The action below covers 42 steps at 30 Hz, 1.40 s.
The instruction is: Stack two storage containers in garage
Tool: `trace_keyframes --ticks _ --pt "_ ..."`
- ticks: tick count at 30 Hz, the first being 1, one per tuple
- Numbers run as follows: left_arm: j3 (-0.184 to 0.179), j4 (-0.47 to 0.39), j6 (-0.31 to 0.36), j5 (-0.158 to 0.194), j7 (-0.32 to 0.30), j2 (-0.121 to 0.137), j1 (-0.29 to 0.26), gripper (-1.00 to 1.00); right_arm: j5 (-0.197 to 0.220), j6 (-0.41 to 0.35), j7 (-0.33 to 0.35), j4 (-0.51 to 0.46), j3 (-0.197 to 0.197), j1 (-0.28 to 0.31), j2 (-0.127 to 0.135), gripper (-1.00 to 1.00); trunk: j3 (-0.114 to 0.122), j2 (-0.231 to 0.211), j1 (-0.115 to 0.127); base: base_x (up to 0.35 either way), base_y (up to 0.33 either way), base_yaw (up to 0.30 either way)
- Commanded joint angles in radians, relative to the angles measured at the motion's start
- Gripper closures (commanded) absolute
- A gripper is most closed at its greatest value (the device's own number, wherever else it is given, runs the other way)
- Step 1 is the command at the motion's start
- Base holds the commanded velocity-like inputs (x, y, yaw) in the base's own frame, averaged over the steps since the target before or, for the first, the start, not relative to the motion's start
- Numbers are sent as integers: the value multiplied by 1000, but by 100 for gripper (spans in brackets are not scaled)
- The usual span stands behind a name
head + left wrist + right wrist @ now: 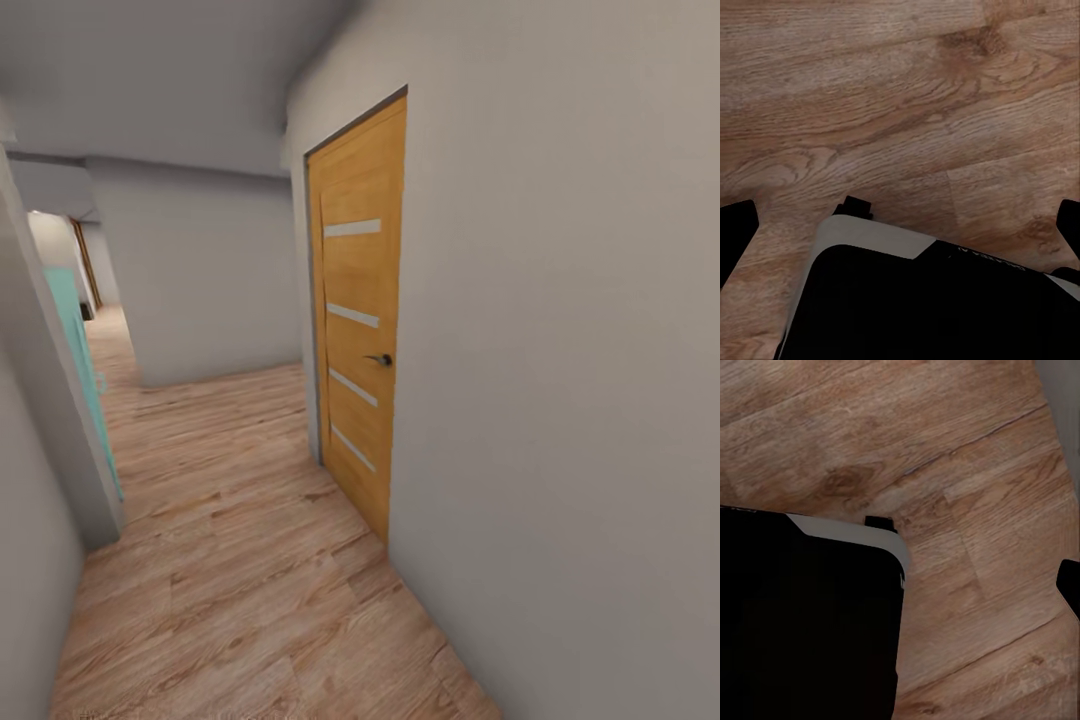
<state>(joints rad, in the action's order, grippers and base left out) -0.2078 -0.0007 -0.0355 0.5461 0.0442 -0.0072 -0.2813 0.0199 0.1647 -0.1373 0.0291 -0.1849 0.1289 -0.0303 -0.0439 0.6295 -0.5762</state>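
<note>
Underfoot, light wood plank flooring (240, 560) runs along a narrow hallway. Close on the right stands a pale grey wall (560, 400), and set into it a closed honey-coloured wooden door (358, 330) with four pale horizontal strips and a small dark handle (381, 359). On the left, a grey wall corner (60, 440) has a teal door edge (82, 370) beside it. Farther off, the corridor bends left round a grey wall block (210, 280) toward another wooden door frame (84, 262).

Both wrist views look down on the planks and the robot's black, grey-trimmed base (915, 300) (802, 615). Faint lettering on the base cannot be read. The left gripper (904, 221) has dark fingertips (735, 225) spread wide at the frame's edges, holding nothing. Of the right gripper, one fingertip (1069, 585) shows; how far it is spread cannot be told.
</note>
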Motion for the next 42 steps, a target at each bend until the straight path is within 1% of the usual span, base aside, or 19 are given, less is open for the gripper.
trace_keyframes --ticks 1,42 --pt "-8 1 -3 8 3 0 -1 -100 2 5 -4 3 -7 1 0 -100 -2 2 0 0 0 276" --pt "-9 1 -3 9 3 0 -1 -100 2 4 -4 3 -8 1 0 -100 -2 2 0 0 0 276"
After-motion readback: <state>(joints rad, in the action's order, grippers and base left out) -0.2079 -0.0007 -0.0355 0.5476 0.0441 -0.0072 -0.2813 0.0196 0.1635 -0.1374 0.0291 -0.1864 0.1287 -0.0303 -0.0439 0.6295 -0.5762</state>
